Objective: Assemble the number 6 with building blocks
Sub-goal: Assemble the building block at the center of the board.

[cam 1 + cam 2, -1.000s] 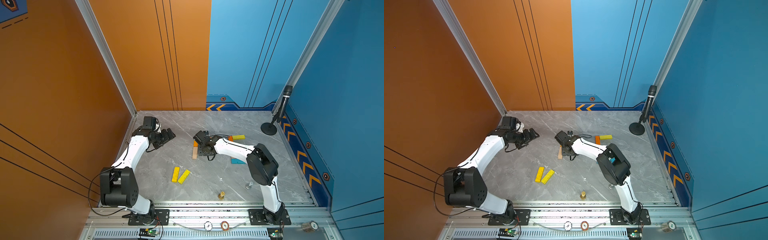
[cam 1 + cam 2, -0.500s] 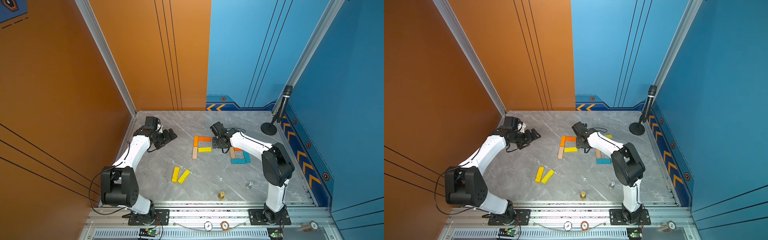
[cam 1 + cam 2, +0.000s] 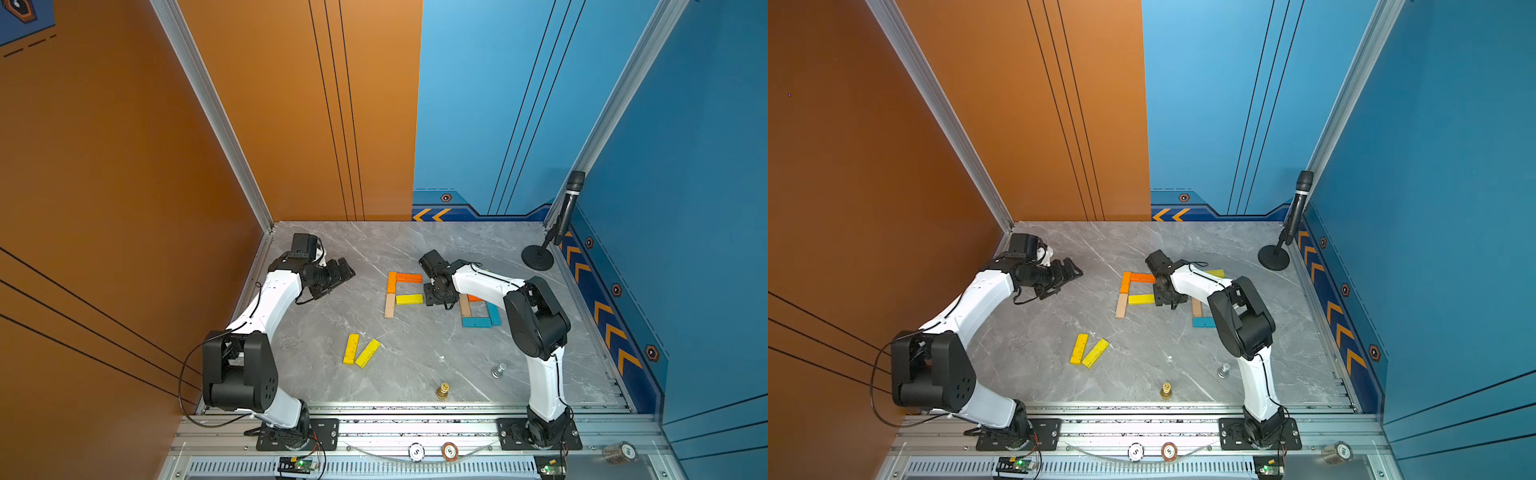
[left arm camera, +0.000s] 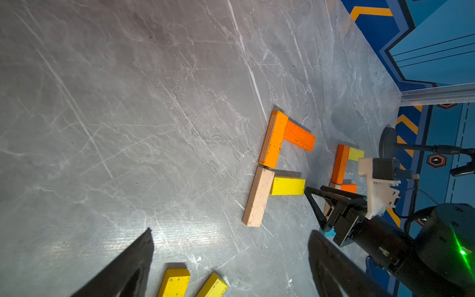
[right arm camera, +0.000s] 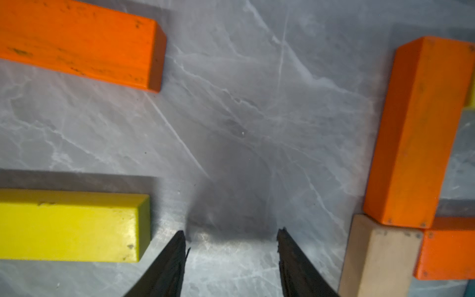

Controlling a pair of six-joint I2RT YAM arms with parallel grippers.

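**Q:** Where do the building blocks (image 3: 409, 298) lie, and what do the fingers hold?

**A:** Top view: the number 6 (image 3: 392, 283) lies flat and part-built on the table (image 3: 415, 345). Its top bar, left side and middle bar are laid in orange, tan and yellow, and the lower loop stands open. A second group with teal planks (image 3: 476, 322) sits beside it, partly hidden under the right arm. Two loose yellow planks (image 3: 351, 348) lie nearer the front edge. The right fingers (image 5: 164, 270) stand parted over bare table between the two groups, pinching nothing. The left fingers (image 4: 123, 270) are spread wide and empty, well apart from every plank.

**Q:** How would a plank handle?

**A:** Judged by appearance, it is light, rigid painted wood, not fragile, and its smooth coat may slide on the polished table. The sound hold is across the two long edges at mid-length, so that the plank hangs level. The loose yellow planks nearly meet at one end, so the fingers are better entered at the splayed ends, where one plank is less likely to nudge the other.
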